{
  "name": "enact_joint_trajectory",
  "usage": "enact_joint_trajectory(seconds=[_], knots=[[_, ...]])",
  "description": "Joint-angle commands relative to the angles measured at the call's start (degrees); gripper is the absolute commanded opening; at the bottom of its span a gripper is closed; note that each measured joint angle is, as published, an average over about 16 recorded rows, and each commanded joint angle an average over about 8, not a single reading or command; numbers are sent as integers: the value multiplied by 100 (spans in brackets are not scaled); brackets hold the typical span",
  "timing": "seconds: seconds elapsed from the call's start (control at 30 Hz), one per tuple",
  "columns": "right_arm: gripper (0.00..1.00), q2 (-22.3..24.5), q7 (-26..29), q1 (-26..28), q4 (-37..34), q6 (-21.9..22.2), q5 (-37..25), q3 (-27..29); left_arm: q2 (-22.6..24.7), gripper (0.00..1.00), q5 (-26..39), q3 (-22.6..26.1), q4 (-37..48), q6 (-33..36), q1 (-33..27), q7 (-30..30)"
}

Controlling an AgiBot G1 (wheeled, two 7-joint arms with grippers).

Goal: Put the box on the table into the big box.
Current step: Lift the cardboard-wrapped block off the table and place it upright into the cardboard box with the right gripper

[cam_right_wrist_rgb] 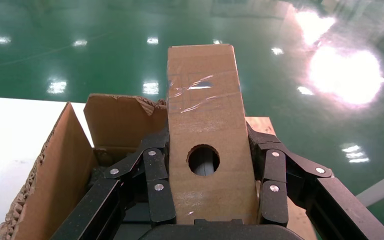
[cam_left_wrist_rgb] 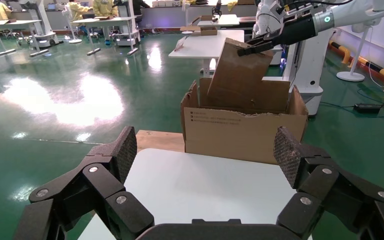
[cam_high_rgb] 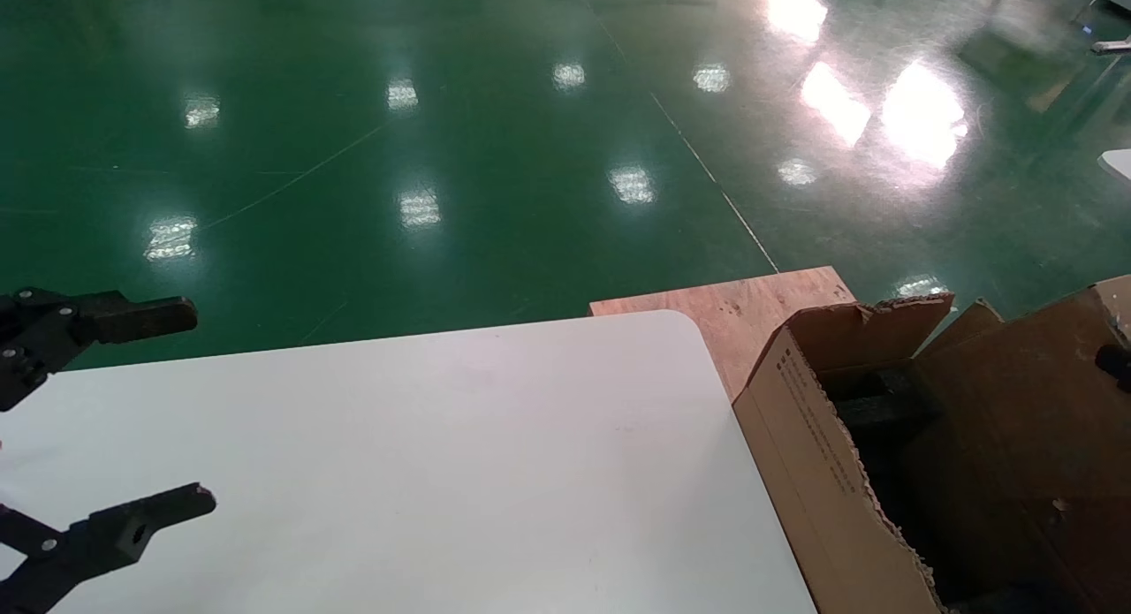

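Note:
My right gripper [cam_right_wrist_rgb: 207, 137] is shut on the box [cam_right_wrist_rgb: 205, 115], a tall brown block with clear tape and a round hole in its face. In the left wrist view the box [cam_left_wrist_rgb: 240, 75] hangs tilted, its lower end inside the big box [cam_left_wrist_rgb: 240, 132], with the right gripper [cam_left_wrist_rgb: 252, 48] at its top. In the head view the box [cam_high_rgb: 1016, 402] stands in the big box [cam_high_rgb: 804, 446] at the right, next to black foam [cam_high_rgb: 884, 402]. My left gripper [cam_high_rgb: 199, 408] is open and empty over the white table [cam_high_rgb: 442, 464] at the left; its own view shows it [cam_left_wrist_rgb: 205, 147] wide open.
A flat reddish plywood board [cam_high_rgb: 742, 309] lies beyond the table's far right corner, under the big box's end. Shiny green floor [cam_high_rgb: 442, 155] lies beyond the table. The big box has ragged torn flap edges [cam_high_rgb: 892, 307].

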Motion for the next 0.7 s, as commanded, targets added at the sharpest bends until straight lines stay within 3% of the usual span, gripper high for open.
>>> enact_joint_trajectory(seconds=[0.03, 0.7], knots=[[0, -16, -64, 158, -135, -60, 58, -179, 0, 100, 0, 0, 0, 0, 0, 0], [0, -501, -477, 1337, -1702, -688, 207, -1523, 0, 100, 0, 1, 0, 0, 0, 0]])
